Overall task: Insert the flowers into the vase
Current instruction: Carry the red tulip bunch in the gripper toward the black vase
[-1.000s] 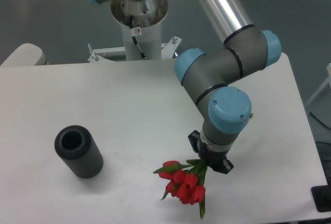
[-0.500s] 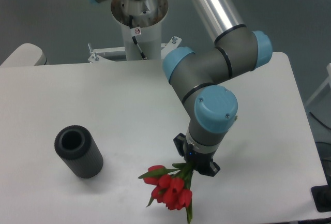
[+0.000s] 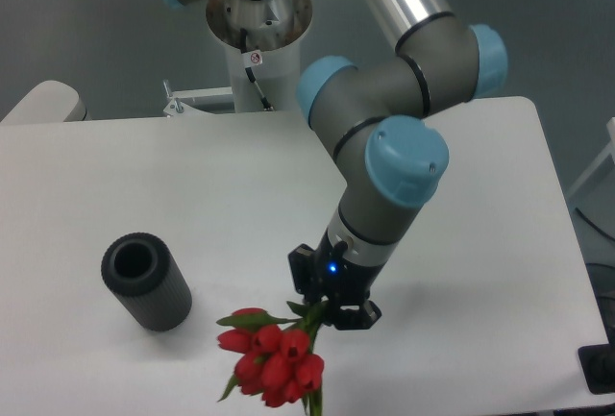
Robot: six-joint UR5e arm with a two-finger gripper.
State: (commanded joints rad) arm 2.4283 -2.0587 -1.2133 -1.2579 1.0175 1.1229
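The gripper (image 3: pixel 322 308) is closed on the stems of the flowers (image 3: pixel 271 360), holding the bunch near the front edge of the table (image 3: pixel 144 185). The red buds hang below and in front of the gripper, with green leaves sticking out to the left and a stem trailing down toward the bottom of the frame (whether the buds touch the tabletop or hang just above it cannot be told). The vase (image 3: pixel 144 281) stands at the left of the table, apart from the flowers, its round dark mouth facing up and open. The arm (image 3: pixel 384 147) bends over the middle of the table, wrist pointing down.
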